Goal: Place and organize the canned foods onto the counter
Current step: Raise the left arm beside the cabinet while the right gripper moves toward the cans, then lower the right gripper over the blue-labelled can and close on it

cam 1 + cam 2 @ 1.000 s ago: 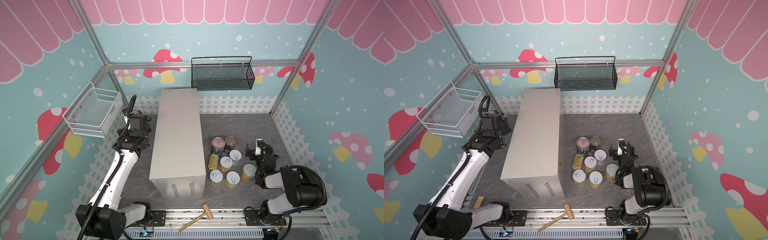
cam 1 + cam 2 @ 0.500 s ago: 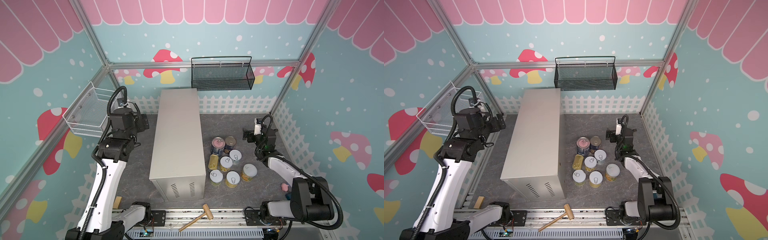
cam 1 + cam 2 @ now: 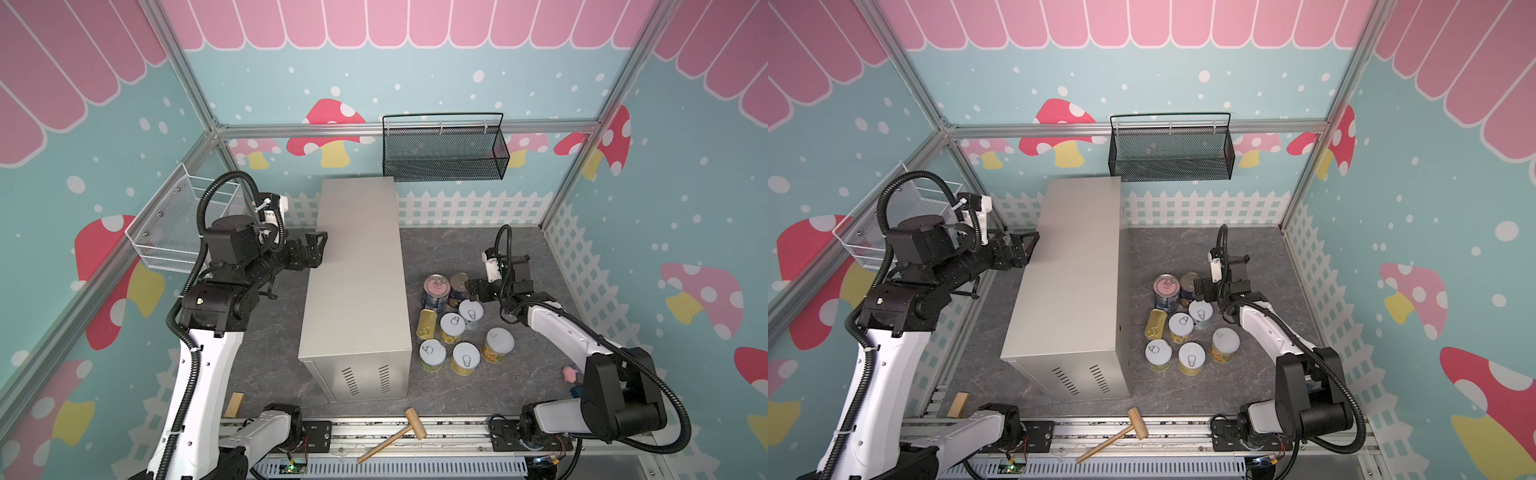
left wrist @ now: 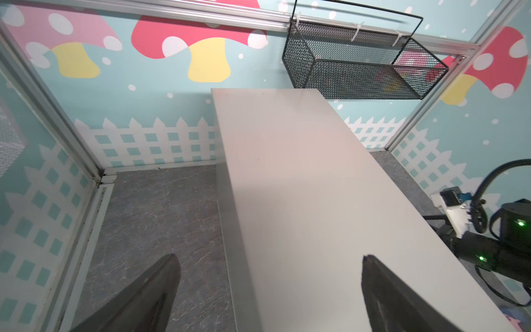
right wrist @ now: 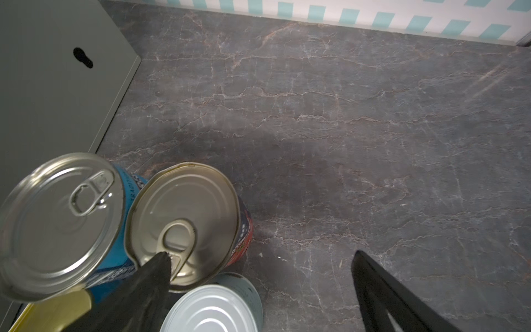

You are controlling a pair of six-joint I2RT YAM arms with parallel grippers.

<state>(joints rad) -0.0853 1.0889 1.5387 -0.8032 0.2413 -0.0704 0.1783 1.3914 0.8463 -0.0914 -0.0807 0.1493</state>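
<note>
The counter (image 3: 357, 282) (image 3: 1071, 282) is a long beige box with vent slits on its near end; its top is bare. On the floor to its right stand the canned foods: a tall blue can (image 3: 436, 286) (image 5: 60, 218), a navy can (image 3: 459, 282) (image 5: 184, 212), several short yellow-labelled cans (image 3: 452, 324) (image 5: 212, 307) and a flat gold tin (image 3: 427, 324) lying down. My left gripper (image 3: 320, 248) (image 4: 269, 257) is open over the counter's left top edge, holding nothing. My right gripper (image 3: 469, 291) (image 5: 260, 255) is open beside the navy can, with one finger over its lid.
A black mesh basket (image 3: 442, 149) hangs on the back wall to the right of the counter's far end. A white wire basket (image 3: 183, 224) hangs on the left wall. A wooden mallet (image 3: 399, 432) and a wood block (image 3: 234, 405) lie at the front rail.
Both arms have stretched out, and the left gripper has risen. The left gripper moved right to the counter's left edge. The right gripper moved back and then left to the tall cans.
</note>
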